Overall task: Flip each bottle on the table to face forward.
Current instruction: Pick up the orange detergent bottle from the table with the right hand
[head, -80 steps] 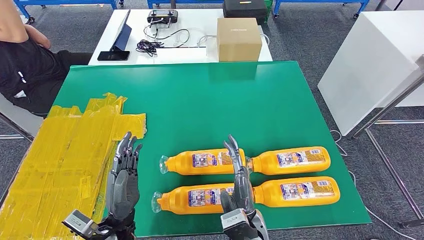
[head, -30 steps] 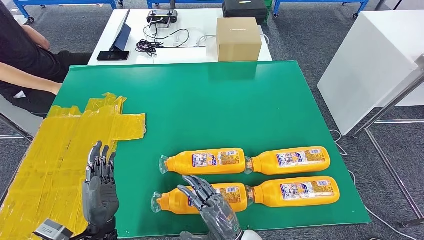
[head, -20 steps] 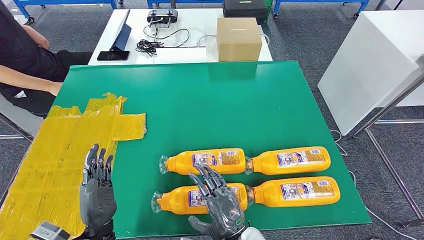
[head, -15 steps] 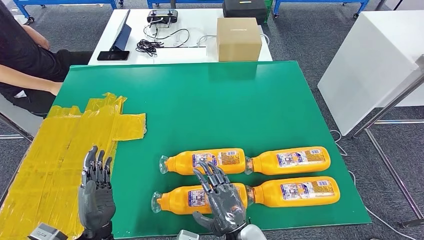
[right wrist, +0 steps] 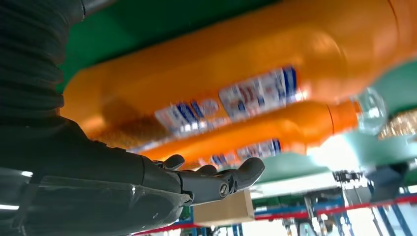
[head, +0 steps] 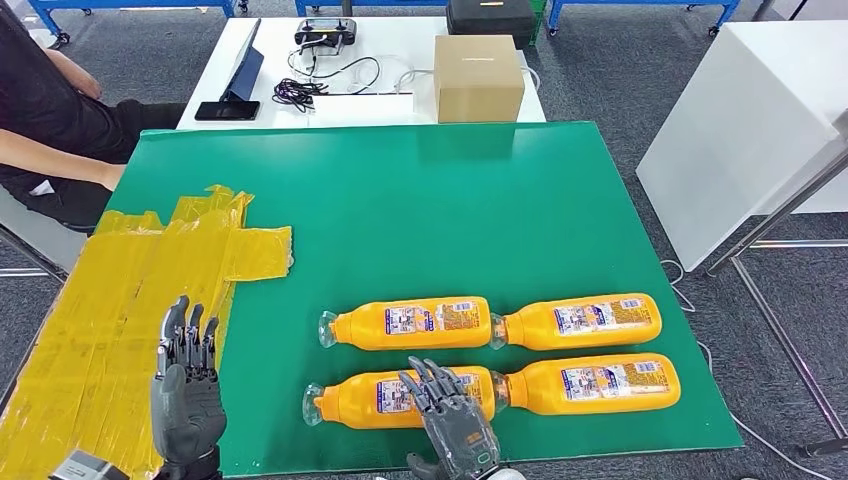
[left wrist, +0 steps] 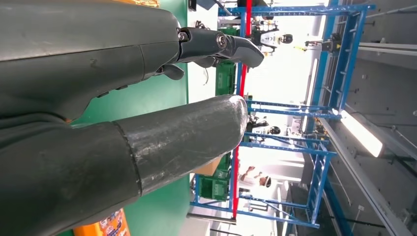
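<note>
Bottles: four, lying on green desk, two rows.
Right hand: fingers spread, over front-left bottle, holds nothing.
Left hand: spread, empty.

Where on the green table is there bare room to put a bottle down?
The far half of the green table is bare, from the yellow tape across to the right edge, up to the cardboard box. The near right is crowded: four orange bottles in two rows, the right hand by the near-left one.
</note>
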